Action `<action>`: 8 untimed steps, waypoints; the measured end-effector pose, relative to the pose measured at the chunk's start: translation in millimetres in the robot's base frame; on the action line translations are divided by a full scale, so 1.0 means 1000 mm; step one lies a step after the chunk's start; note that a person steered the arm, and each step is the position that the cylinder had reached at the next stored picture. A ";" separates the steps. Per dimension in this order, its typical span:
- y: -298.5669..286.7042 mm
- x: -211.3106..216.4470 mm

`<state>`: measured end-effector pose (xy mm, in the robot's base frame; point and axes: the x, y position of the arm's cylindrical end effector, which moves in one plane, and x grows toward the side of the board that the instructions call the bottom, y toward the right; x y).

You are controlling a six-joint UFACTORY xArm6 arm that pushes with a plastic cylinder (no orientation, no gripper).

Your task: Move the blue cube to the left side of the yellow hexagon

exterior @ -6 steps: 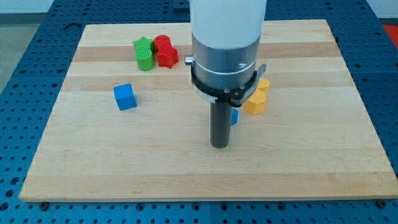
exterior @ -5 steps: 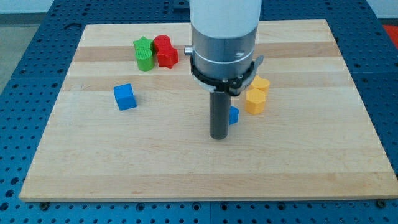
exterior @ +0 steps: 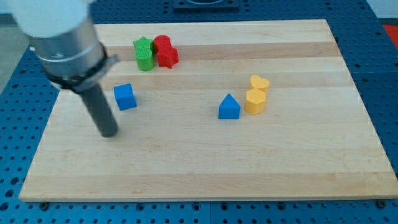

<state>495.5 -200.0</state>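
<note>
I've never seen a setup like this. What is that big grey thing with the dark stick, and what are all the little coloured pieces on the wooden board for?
The grey and white column is the end of a robot arm. It has no hand: it ends in a dark rod, and my tip slides over the wooden board to push blocks; nothing is held. There is a single camera looking down at the board; where it is mounted is not known. My tip sits just below and left of the blue cube, near the view's left. Toward the right, a blue triangular block sits close against the left side of the yellow hexagon, with a yellow heart just above it. At the top, a green star and a red block stand side by side.
</note>
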 end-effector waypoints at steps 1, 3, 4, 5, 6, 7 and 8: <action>-0.027 -0.038; 0.019 -0.066; 0.075 -0.066; 0.122 -0.066; 0.137 -0.066; 0.109 -0.064; 0.102 -0.047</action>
<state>448.2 -98.0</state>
